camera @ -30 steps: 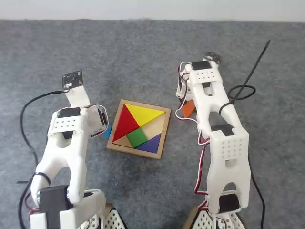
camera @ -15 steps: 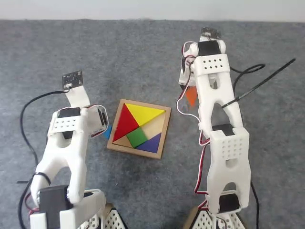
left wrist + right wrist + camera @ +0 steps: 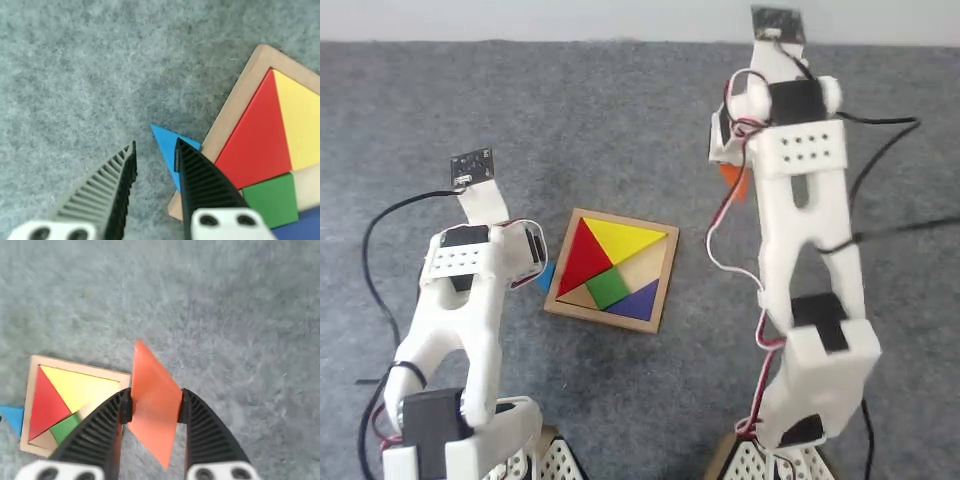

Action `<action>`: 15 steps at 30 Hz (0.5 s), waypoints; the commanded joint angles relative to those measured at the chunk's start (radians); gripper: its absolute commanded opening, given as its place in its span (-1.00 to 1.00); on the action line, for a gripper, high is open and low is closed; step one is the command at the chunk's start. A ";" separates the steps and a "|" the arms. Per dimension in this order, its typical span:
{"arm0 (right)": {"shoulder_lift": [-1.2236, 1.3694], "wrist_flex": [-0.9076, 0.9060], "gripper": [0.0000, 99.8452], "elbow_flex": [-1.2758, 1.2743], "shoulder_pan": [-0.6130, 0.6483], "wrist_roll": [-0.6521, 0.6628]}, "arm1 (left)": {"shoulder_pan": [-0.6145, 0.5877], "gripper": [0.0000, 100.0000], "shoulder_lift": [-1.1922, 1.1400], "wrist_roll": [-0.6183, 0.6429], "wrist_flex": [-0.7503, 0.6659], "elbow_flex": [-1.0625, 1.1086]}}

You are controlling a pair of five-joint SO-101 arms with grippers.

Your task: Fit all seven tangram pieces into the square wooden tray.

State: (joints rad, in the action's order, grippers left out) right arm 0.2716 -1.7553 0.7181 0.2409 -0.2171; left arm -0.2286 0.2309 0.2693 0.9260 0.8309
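Observation:
The square wooden tray lies mid-table holding a red triangle, a yellow triangle, a green square and a purple piece. My right gripper is shut on an orange parallelogram, held in the air beyond the tray's far right corner, where the orange parallelogram peeks out beside the arm. A blue triangle lies on the carpet against the tray's left edge. My left gripper hangs open just above the blue triangle, one finger over it.
Grey carpet covers the whole table. A black cable runs off the right arm toward the far right. Both arm bases stand at the near edge.
The right arm has lifted the orange parallelogram straight up. The left arm has stayed still.

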 commanded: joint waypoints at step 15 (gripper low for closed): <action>0.120 0.150 -0.96 -0.371 0.392 0.058 | -0.008 -0.75 0.049 -0.005 0.003 -0.012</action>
State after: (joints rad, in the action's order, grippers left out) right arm 0.3790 -1.6724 0.3851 0.5846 -0.1358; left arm -0.2286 0.2309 0.2693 0.9260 0.8309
